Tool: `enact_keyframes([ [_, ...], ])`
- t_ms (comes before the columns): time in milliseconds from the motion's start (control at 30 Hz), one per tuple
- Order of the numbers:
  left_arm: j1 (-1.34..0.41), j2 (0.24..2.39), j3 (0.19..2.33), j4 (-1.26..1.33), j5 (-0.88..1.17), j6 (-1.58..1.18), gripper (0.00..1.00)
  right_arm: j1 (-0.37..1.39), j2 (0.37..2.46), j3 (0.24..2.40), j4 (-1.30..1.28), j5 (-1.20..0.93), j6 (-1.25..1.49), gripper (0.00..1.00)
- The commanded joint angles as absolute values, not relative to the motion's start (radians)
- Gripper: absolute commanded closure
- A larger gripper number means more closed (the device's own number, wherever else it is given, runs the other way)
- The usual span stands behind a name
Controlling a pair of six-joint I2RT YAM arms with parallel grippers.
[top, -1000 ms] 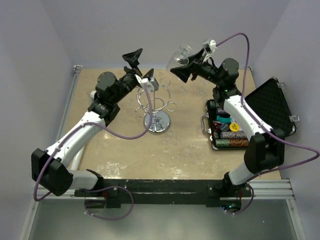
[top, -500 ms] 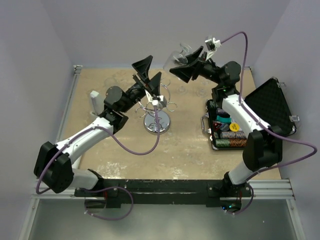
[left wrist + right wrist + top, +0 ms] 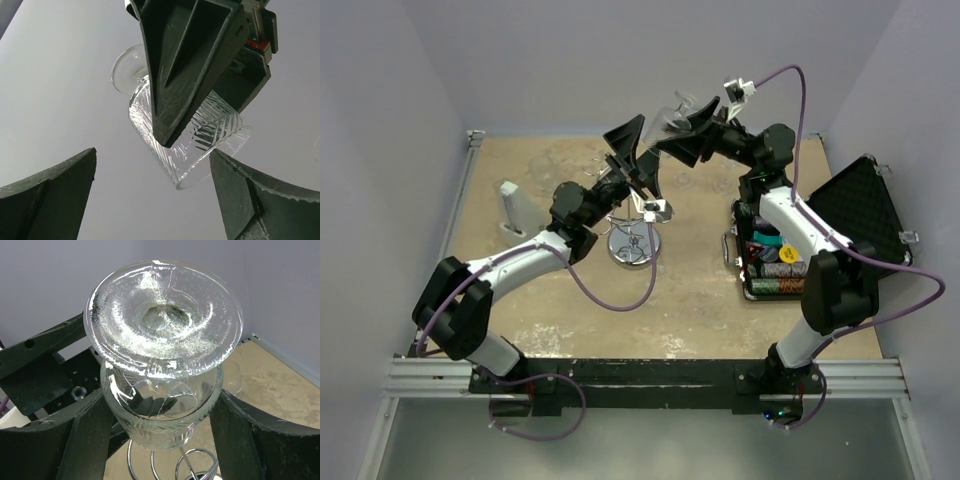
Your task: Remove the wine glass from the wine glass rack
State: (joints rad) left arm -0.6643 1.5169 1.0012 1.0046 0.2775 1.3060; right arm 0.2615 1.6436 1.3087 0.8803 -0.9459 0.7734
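The wine glass (image 3: 672, 112) is clear and ribbed. It hangs upside down in my right gripper (image 3: 684, 130), high above the table at the back. In the right wrist view the gripper (image 3: 162, 425) is shut on the glass's bowl (image 3: 160, 410), with the foot on top. The chrome wine glass rack (image 3: 635, 243) stands below, and its curled hooks (image 3: 192, 465) show under the glass. My left gripper (image 3: 638, 157) is open and raised just left of the glass. In the left wrist view it (image 3: 152, 151) points up at the glass (image 3: 215, 131), without touching it.
An open black case (image 3: 865, 205) with poker chips (image 3: 782, 270) lies at the right. A white upright block (image 3: 512, 207) stands at the left. Another clear glass (image 3: 232, 377) sits on the tan table (image 3: 700, 300) behind the rack.
My left arm has swung right, bringing its open gripper over the rack next to the glass. My right gripper has moved slightly left with the glass.
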Motion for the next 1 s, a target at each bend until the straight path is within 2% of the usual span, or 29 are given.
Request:
enact_keyframes([
  [0, -0.673, 1.568, 1.019, 1.218, 0.268, 1.339, 0.02, 0.265, 1.621, 1.330, 0.977, -0.948, 0.802, 0.92],
  [167, -0.678, 1.635, 1.029, 1.359, 0.255, 1.353, 0.12, 0.265, 1.631, 1.331, 0.980, -0.953, 0.815, 0.91],
  [367, -0.680, 1.660, 1.049, 1.393, 0.236, 1.367, 0.25, 0.264, 1.634, 1.328, 0.977, -0.948, 0.819, 0.91],
  [700, -0.680, 1.621, 0.989, 1.373, 0.221, 1.374, 0.26, 0.249, 1.644, 1.344, 0.996, -0.916, 0.821, 0.92],
  [767, -0.680, 1.608, 0.986, 1.338, 0.216, 1.381, 0.39, 0.247, 1.652, 1.341, 0.989, -0.916, 0.827, 0.92],
  [833, -0.680, 1.603, 0.989, 1.325, 0.215, 1.381, 0.48, 0.245, 1.658, 1.338, 0.985, -0.911, 0.836, 0.91],
  [967, -0.680, 1.608, 1.000, 1.318, 0.210, 1.387, 0.58, 0.244, 1.677, 1.339, 0.977, -0.904, 0.845, 0.90],
])
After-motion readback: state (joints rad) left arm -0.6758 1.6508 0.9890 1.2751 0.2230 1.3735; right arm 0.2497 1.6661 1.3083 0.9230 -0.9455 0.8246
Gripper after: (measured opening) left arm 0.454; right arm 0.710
